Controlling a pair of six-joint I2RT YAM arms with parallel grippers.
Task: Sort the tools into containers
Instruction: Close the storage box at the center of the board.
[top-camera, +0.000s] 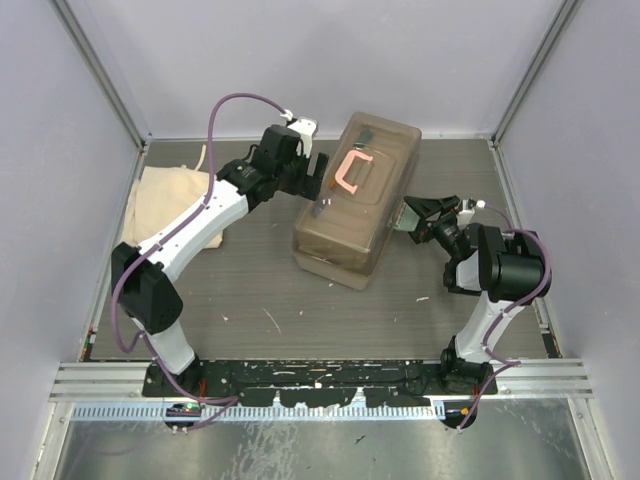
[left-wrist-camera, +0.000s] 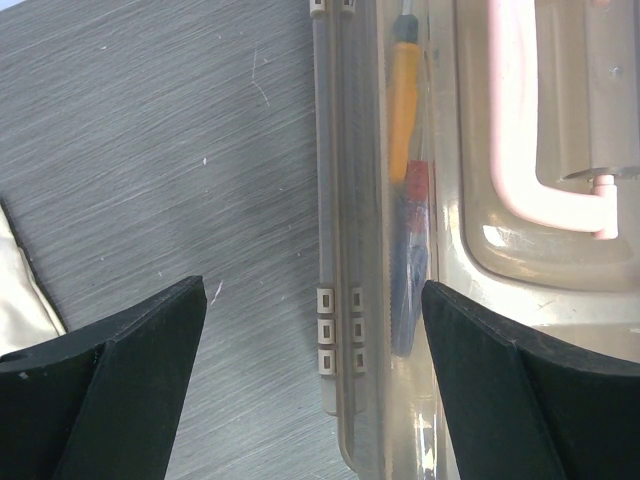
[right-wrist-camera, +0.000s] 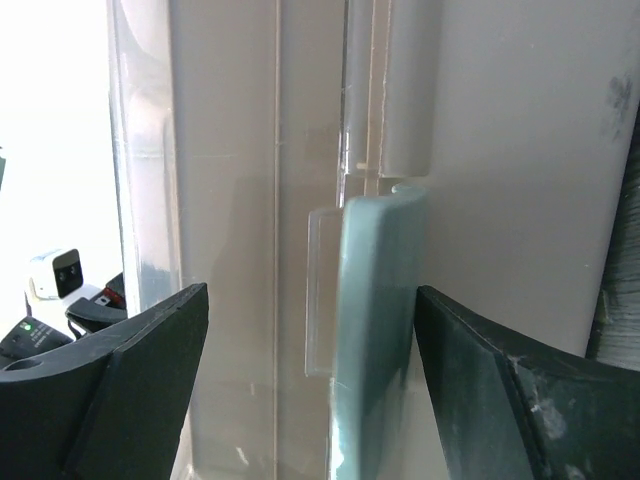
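The brown translucent toolbox (top-camera: 355, 215) lies closed in the middle of the table, its salmon-pink handle (top-camera: 350, 172) on top. Its trays are hidden under the lid. My left gripper (top-camera: 318, 176) is open at the box's left side, straddling the hinged edge (left-wrist-camera: 340, 330). Through the lid (left-wrist-camera: 460, 300) I see an orange-handled screwdriver (left-wrist-camera: 403, 110) and a blue-red handle (left-wrist-camera: 412, 260); a dark green tool shows near the back end. My right gripper (top-camera: 410, 218) is open at the box's right side, its jaws either side of the pale green latch (right-wrist-camera: 375, 340).
A beige cloth (top-camera: 175, 200) lies at the left, by the left arm; its edge shows in the left wrist view (left-wrist-camera: 20, 290). White walls enclose the table on three sides. Bare grey tabletop (top-camera: 300, 310) lies in front of the box.
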